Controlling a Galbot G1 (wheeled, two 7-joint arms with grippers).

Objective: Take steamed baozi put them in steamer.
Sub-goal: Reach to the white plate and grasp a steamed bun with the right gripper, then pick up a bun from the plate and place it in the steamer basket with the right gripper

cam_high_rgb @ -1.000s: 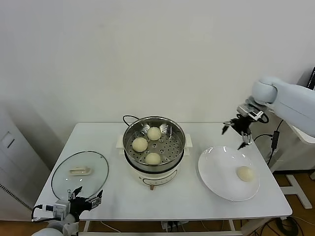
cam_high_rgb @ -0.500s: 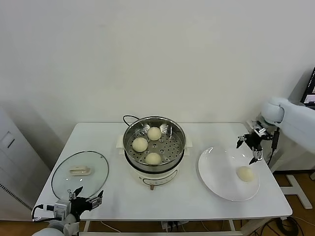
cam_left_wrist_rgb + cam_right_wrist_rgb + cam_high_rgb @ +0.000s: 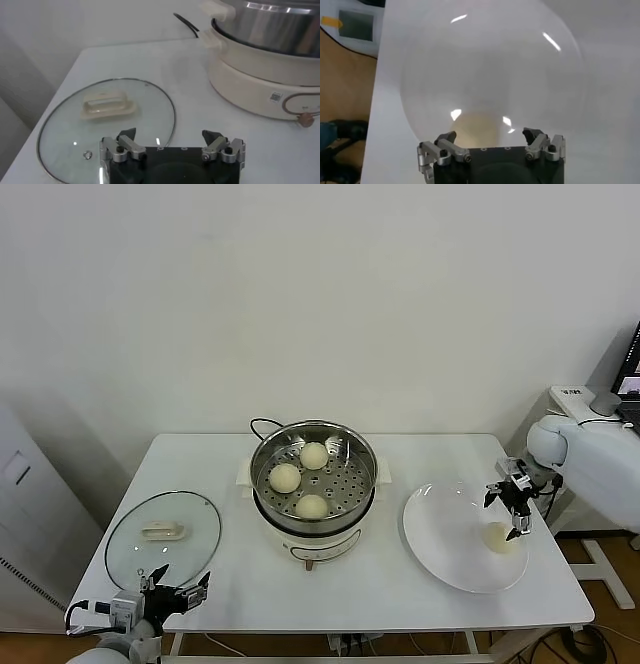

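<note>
Right tool [image 3: 508,509] hangs spread and empty directly over the last steamed baozi [image 3: 497,537], which sits on the white plate [image 3: 440,534] at the right side of the table [image 3: 230,584]. Seen from the right wrist, the bun [image 3: 480,130] lies between the two splayed fingers [image 3: 442,142], just beyond their tips and apart from them, so the drop to it looks nearly straight down. Round as it is, the bun has no long axis to line up with; only the centring of the gap over the dome matters, and a soft bun is likely to dent if squeezed hard.

Three other buns [image 3: 285,477] already rest on the perforated tray of the steamer [image 3: 313,484], which stands mid-table, well to the left of the plate. An open spot on the tray's right half faces the working arm.

Left tool [image 3: 175,594] sits parked at the table's near-left edge, spread and holding nothing, close to the glass lid [image 3: 163,531]. It is far from the plate, so the right arm is clearly the nearer one.
</note>
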